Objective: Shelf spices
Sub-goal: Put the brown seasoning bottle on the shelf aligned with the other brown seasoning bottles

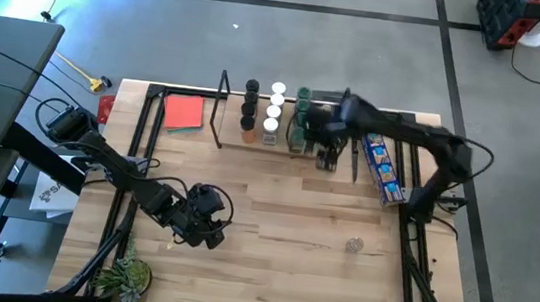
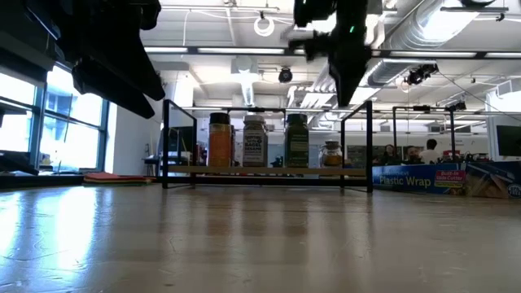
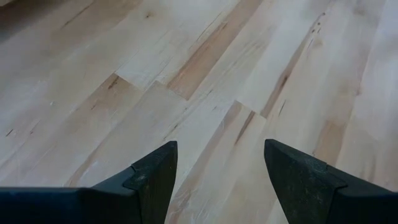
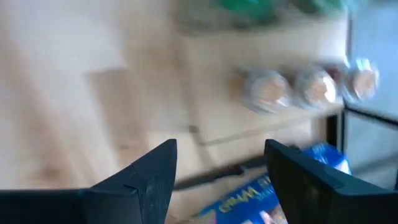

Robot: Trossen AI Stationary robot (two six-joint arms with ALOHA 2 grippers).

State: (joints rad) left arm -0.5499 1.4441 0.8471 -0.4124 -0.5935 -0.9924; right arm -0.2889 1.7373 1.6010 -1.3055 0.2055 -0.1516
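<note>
The shelf [image 1: 236, 143] is a low wooden rack with black end frames that stands at the table's far side. Spice jars stand upright on it in rows with black [image 1: 250, 106], white [image 1: 274, 111] and green [image 1: 303, 99] lids. In the low view they show as a row [image 2: 255, 140]. Tan-lidded jars [image 4: 267, 90] show in the right wrist view. One small pale jar [image 1: 355, 245] sits alone on the tabletop at the near right. My right gripper [image 4: 221, 146] hangs open above the shelf's right end [image 1: 326, 160], pointing down, holding nothing. My left gripper [image 3: 221, 146] is open over bare wood at the near left [image 1: 209, 231].
A long blue packet [image 1: 384, 168] lies just right of the shelf, under my right arm. A flat red square [image 1: 184, 112] lies left of the shelf. A small plant [image 1: 126, 277] sits at the near left corner. Bare wood [image 1: 283, 223] spreads across the table's middle.
</note>
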